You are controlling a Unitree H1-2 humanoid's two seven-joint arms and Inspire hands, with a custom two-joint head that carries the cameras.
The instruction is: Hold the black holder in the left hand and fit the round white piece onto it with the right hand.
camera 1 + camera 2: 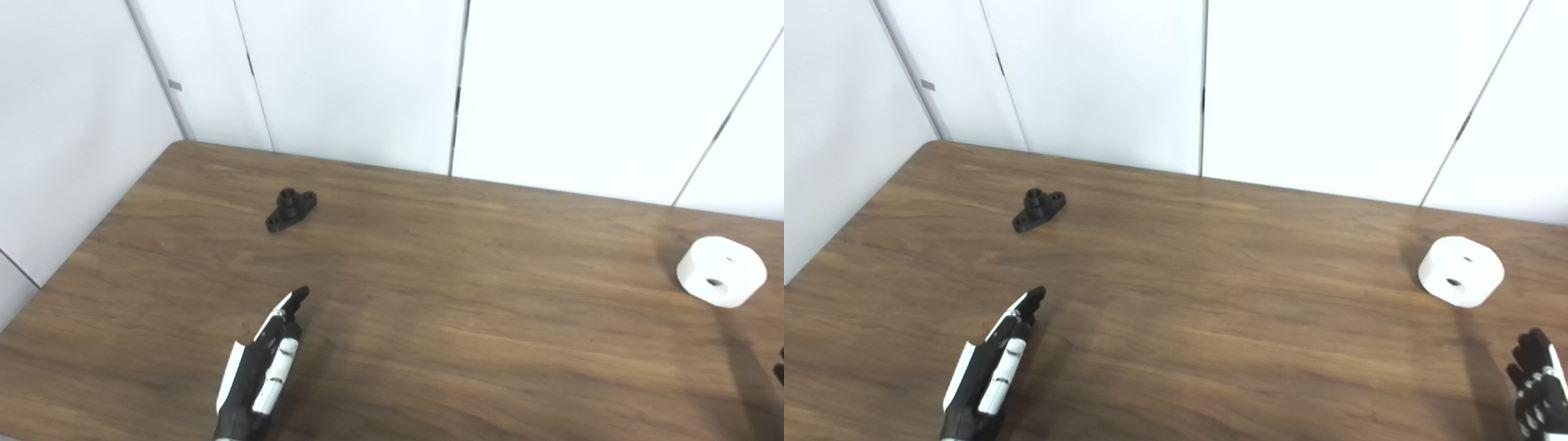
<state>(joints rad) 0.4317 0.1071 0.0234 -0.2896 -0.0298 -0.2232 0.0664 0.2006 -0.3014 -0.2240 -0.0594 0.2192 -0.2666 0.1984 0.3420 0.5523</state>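
The black holder (291,209) lies on the brown table at the far left, a small flanged piece with a round boss. The round white piece (721,271) sits on the table at the far right, with two holes in its top. My left hand (263,367) is near the table's front edge, fingers stretched out and pointing toward the holder, well short of it, open and empty. My right hand (1536,383) shows at the bottom right corner, below the white piece and apart from it, fingers extended, holding nothing.
The wooden table (465,294) runs to white wall panels (355,73) behind and on the left. The table's left edge runs well away from the holder.
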